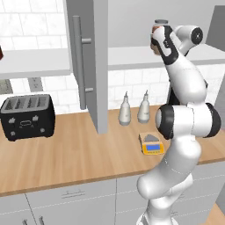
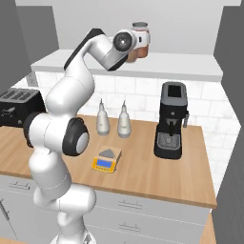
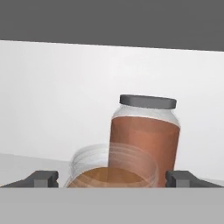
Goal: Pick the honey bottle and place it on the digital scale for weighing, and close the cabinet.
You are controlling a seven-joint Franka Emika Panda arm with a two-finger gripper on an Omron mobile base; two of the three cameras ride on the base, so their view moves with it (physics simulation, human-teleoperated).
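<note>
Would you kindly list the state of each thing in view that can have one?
cabinet: door open.
honey bottle: on the cabinet shelf, between the pincer's fingertips, not clearly gripped.
jar: upright, lid on, behind the honey bottle.
digital scale: plate bare.
pincer: jaws wide apart.

Matt wood-grain counter (image 1: 66, 154); glossy white arm (image 2: 71, 95), clear glassy jar (image 3: 146, 140), glossy black toaster (image 1: 27, 116)

Arm reaches high, claw (image 3: 112, 179) jaws spread wide apart.
</note>
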